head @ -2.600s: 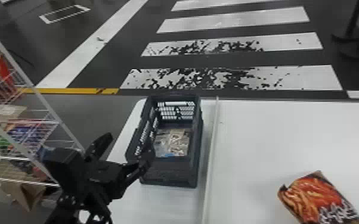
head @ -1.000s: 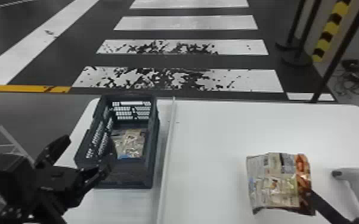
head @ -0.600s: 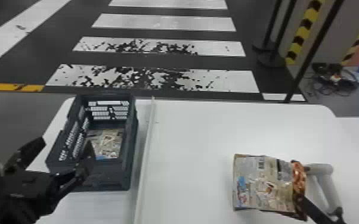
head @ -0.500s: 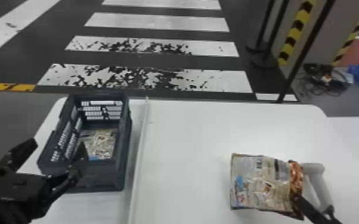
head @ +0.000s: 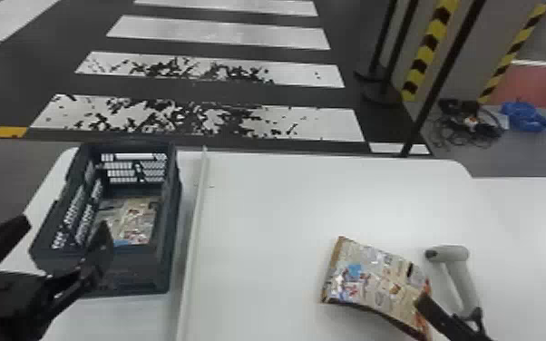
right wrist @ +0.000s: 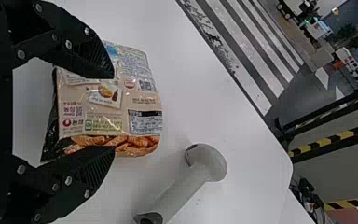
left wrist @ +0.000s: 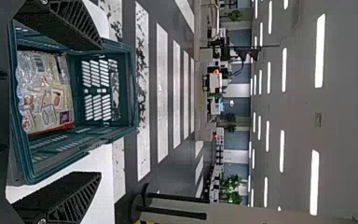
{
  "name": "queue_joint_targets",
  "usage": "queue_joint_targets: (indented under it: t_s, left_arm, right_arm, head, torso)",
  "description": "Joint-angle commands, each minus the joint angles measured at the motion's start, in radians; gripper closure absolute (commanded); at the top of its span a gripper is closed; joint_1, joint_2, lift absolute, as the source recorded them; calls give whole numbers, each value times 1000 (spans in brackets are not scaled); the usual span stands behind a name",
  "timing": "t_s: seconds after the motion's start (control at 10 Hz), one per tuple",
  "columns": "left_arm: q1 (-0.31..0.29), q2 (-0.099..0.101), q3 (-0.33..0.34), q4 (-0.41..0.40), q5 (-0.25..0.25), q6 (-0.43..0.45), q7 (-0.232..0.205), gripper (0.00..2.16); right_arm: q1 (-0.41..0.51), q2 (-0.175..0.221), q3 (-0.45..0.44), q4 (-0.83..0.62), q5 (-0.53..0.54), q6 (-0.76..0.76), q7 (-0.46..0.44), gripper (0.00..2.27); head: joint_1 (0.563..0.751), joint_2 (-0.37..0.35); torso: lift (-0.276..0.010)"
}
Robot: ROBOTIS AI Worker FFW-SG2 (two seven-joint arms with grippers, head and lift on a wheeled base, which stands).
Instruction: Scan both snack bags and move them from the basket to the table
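Observation:
My left gripper [head: 63, 226] is open at the near left side of the dark basket [head: 138, 274]. Inside the basket lies a snack bag [head: 138, 222] with its beige printed side up. From the left wrist, the open gripper [left wrist: 99, 109] has its fingers apart across the basket, the bag [left wrist: 46, 98] low inside. The other snack bag [head: 369, 276] is on the table with its printed back upward. My right gripper [head: 494, 313] is at this bag's near right. In the right wrist view the gripper [right wrist: 112, 112] stands open over the bag [right wrist: 135, 100].
A light grey handheld scanner [head: 462, 276] lies just right of the table bag. A raised pale strip [head: 192, 240] runs along the white table [head: 285, 204] between basket and bag. Black posts and a striped pillar [head: 428, 50] stand beyond the far edge.
The head view has turned right. The table bag showed its red-orange front at first; its beige back now faces up, and it has since turned slightly. The left gripper remains open by the basket.

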Motion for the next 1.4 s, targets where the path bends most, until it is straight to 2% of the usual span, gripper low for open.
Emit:
queue_joint_targets:
  t_s: [0.0, 0.1, 0.3, 0.4, 0.5, 0.6, 0.7, 0.8, 0.9, 1.1, 1.2, 1.3]
  left_arm:
    - [1, -2, 0, 3, -2, 0, 1, 29]
    - [1, -3, 0, 4, -2, 0, 1, 29]
    - [8, -2, 2, 1, -2, 0, 1, 29]
    - [9, -2, 2, -2, -2, -3, 1, 29]
    - [15, -3, 2, -13, -3, -3, 1, 29]
    - [18, -3, 0, -16, -5, -3, 0, 29]
    - [21, -3, -6, -16, -8, -3, 0, 29]
    - [27, -3, -14, -16, -19, -3, 0, 29]
    - [38, -5, -23, -16, -31, -3, 0, 29]
    - [77, -15, -29, -40, -58, -6, 1, 29]
    - [96, -17, -29, -48, -66, -15, 1, 29]
    - [109, -25, -31, -53, -77, -34, 7, 29]
  right_arm:
    - [35, 1, 0, -27, 8, 6, 44, 63]
    - [38, 1, -9, -41, 37, 65, 116, 63]
    - [26, 1, -29, -50, 122, 120, 322, 63]
    - [1, 1, -29, -56, 185, 169, 368, 80]
    - [-37, 1, -25, -55, 281, 224, 428, 205]
    - [-65, 1, -18, -44, 375, 230, 503, 572]
    - [-89, 1, -20, -25, 422, 240, 535, 1565]
    - [-115, 1, -25, 8, 450, 237, 561, 2236]
    - [-143, 1, -26, 51, 499, 148, 602, 2253]
    - [-229, -5, -26, 172, 563, -37, 624, 2253]
    - [-287, -44, -31, 240, 585, -58, 638, 2253]
    - [-347, -66, -37, 307, 616, -64, 659, 2253]
  head:
    - [695, -85]
    - [695, -79]
    - [695, -27]
    - [695, -7]
    - [695, 1]
    - [695, 3]
    - [695, 4]
    - [695, -5]
    - [695, -22]
    - [695, -56]
    - [695, -86]
    - [695, -109]
  torso:
    - [-98]
    - [-98]
    - [-98]
    - [-98]
    - [-98]
    - [-98]
    - [-98]
    - [-98]
    - [-98]
    - [-98]
    - [-98]
    - [-98]
